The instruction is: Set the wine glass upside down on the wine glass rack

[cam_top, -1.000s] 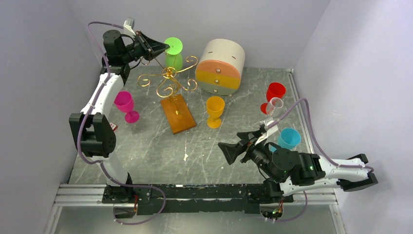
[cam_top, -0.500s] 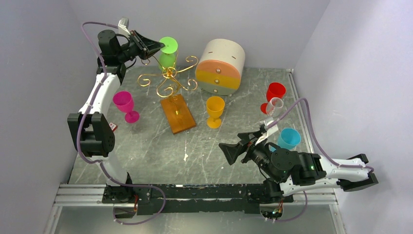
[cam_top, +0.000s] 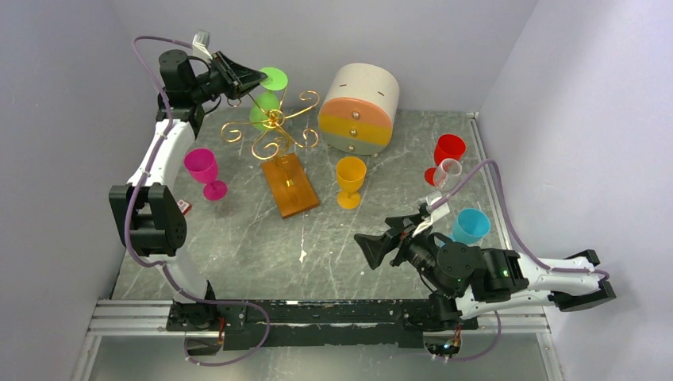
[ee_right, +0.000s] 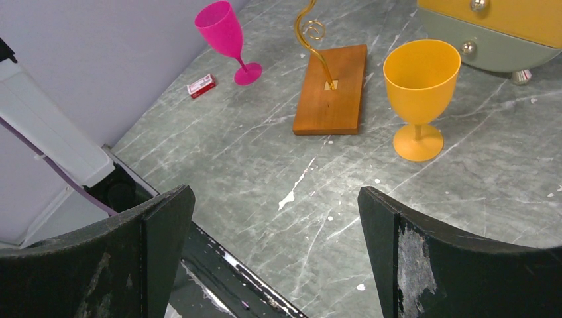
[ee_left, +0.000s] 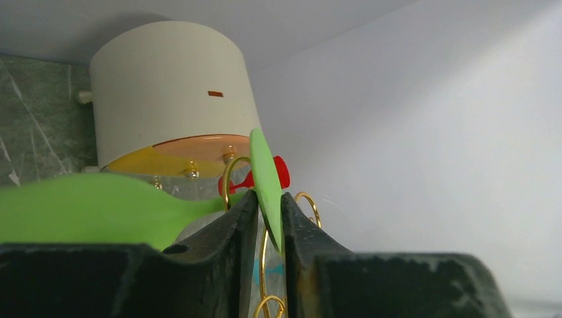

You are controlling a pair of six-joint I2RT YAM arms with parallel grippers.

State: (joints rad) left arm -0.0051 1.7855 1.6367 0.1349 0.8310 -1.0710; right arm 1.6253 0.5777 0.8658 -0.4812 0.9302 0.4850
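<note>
1. The green wine glass (cam_top: 262,113) is the biggest change. It is upside down, foot up and bowl down. Over the last second it slides a little left and then drops, so the bowl now sits low among the gold scroll arms at the back-left of the rack (cam_top: 274,127)
2. The left gripper (cam_top: 260,77) tips down with the glass and starts to open around the rim of its foot. In the left wrist view the thin green foot disc (ee_left: 264,172) stands edge-on between the two fingers (ee_left: 225,225), with gold wire (ee_left: 228,175) right behind it
3. The rack's wire top reads slightly shifted from a second ago, while its wooden base (cam_top: 290,184) has not moved. Whether the bowl or stem touches a scroll, cannot tell
4. Judgement: the hanging step is underway but not done, since the claw is only starting to let go of the glass. The stem has to slip into a scroll so the foot catches on the wire. A sideways push could rock the thin tree
5. The right gripper (cam_top: 367,250) barely moves. Its jaws are spread wide, holding nothing, high over the table, just right of the middle
6. The orange glass (cam_top: 350,181), magenta glass (cam_top: 205,171) and drawer box (cam_top: 359,107) are unchanged
</note>
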